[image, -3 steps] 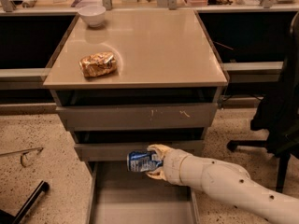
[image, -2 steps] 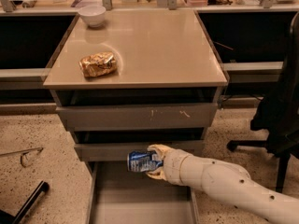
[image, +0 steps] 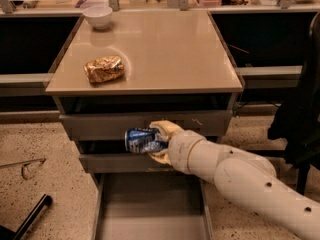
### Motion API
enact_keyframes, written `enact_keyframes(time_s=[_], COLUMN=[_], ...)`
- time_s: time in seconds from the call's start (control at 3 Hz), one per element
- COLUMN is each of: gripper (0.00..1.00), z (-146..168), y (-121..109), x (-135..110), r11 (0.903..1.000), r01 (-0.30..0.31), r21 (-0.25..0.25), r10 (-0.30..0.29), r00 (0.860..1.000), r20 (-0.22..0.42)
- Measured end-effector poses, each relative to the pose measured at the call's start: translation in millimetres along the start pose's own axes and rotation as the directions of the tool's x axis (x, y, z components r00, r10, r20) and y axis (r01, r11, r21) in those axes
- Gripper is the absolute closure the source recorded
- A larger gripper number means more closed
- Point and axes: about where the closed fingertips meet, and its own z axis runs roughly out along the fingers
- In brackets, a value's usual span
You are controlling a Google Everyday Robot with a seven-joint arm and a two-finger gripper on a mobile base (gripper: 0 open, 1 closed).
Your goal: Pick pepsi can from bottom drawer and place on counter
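Grips the pepsi can (image: 141,139) on its side in the claw (image: 159,141), with one finger closed over the top and one under it. Holds it in the air in front of the two upper drawer fronts (image: 115,125), above the pulled-out bottom drawer (image: 150,211) and not touching its grey floor. Reaches in from the near right with a cream arm (image: 240,176). Shows a golden-brown snack bag (image: 104,69) on the left of the beige table (image: 170,54) and a white bowl (image: 97,16) at its far left corner.

one end of pepsi can (image: 137,139) hidden in gripper (image: 154,141), at drawer fronts (image: 100,126); bottom drawer (image: 150,219) cut off below
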Motion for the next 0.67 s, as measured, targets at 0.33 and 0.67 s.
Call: enact_keyframes(time_s=[0.33, 0.67], gripper=[1.00, 1.00], z=[0.0, 0.0], y=[-76.0, -76.0], x=[-32.3, -32.3], r11=[0.9915, 0.9914], r01=[0.106, 0.106], r21=[0.076, 0.077], r10=[-0.106, -0.106], r00=[0.994, 0.994], r20=[0.002, 0.002])
